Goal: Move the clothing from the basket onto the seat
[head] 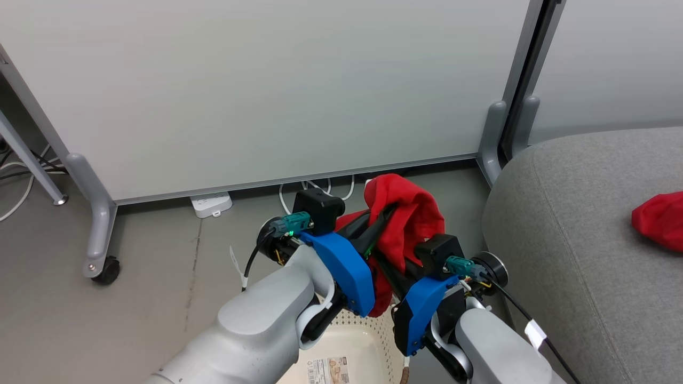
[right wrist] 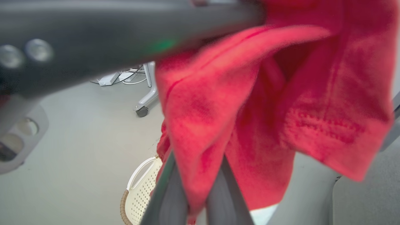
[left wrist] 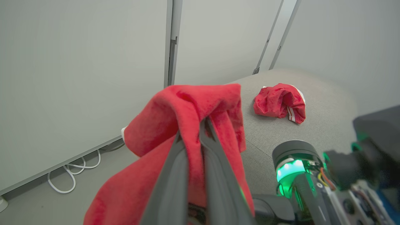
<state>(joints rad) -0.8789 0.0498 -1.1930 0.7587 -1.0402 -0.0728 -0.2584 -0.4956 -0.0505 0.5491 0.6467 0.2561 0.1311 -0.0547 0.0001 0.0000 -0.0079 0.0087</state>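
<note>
Left wrist view, left gripper (left wrist: 192, 128) clamped on red garment (left wrist: 150, 131), right gripper (right wrist: 195, 200) likewise

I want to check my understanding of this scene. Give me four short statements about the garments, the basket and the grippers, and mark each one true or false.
1. The left gripper and the right gripper are both shut on the plain red garment. True.
2. A label shows on the bottom of the basket. True.
3. The striped garment lies in the basket. False: it lies on the seat.
4. The plain red garment rests on the seat. False: it hangs from the two grippers, off the seat.
</note>
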